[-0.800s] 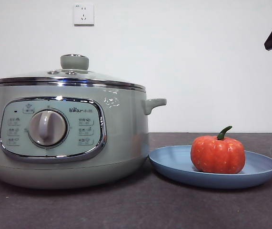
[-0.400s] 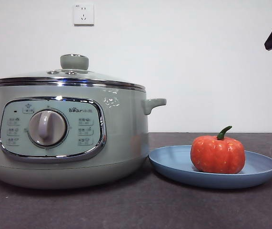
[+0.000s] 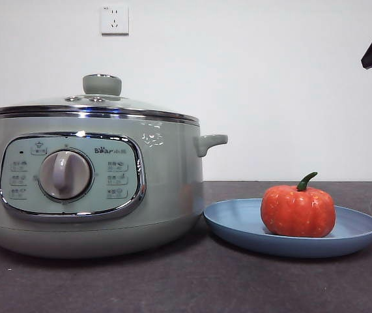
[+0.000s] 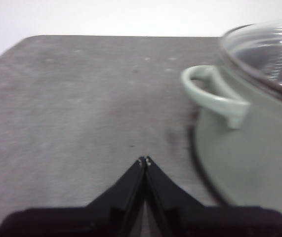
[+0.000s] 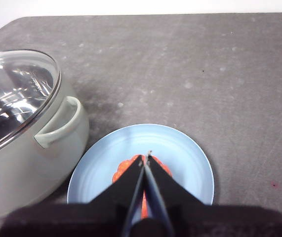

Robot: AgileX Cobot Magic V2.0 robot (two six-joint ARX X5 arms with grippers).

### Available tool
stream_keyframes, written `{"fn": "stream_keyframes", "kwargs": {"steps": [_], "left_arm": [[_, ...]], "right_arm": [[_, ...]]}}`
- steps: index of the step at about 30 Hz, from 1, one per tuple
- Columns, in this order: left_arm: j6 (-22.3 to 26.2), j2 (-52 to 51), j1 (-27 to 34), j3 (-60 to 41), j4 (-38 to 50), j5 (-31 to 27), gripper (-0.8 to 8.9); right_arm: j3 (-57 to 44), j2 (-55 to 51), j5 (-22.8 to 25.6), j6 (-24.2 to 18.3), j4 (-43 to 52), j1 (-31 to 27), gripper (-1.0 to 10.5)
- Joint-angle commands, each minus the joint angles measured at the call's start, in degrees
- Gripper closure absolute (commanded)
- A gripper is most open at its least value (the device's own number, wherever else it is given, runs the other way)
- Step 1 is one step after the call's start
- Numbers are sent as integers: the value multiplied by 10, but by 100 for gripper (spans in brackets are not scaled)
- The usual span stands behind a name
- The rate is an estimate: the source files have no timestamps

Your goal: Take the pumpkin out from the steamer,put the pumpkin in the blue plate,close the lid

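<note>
Only the left gripper is moving across the last second: pumpkin (image 3: 298,210), plate (image 3: 358,229), steamer (image 3: 172,189) and lid (image 3: 94,104) are all sitting exactly where they were, and the dark arm tip at the top right corner of the front view is not shifting either.

Pumpkin is resting upright on the plate, stem up, just beside the steamer. Lid is seated on the steamer, chrome rim looking flush all round, though the far edge is hard to check from this low angle.

Right gripper (image 5: 145,159) is hanging high above the plate with jaws pressed together and empty, pumpkin partly hidden behind them. Left gripper (image 4: 144,160) is moving over bare table (image 4: 81,98) next to the steamer's side handle (image 4: 215,96), jaws also pressed together, gripping nothing.

Judging from this layout, all three steps are looking done: pumpkin out, pumpkin plated, lid on. The stillness of the objects is suggesting the episode is ending. No remaining move seems needed; nothing is sitting at risk of tipping or rolling.
</note>
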Motion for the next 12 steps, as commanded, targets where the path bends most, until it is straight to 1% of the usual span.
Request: {"fn": "stream_keyframes", "kwargs": {"steps": [1, 12], "left_arm": [[-6, -2, 1, -9, 0, 41, 817], [-6, -2, 1, -9, 0, 42, 817]], "right_arm": [[-4, 0, 2, 5, 1, 0, 945], [-4, 0, 2, 6, 1, 0, 945]]}}
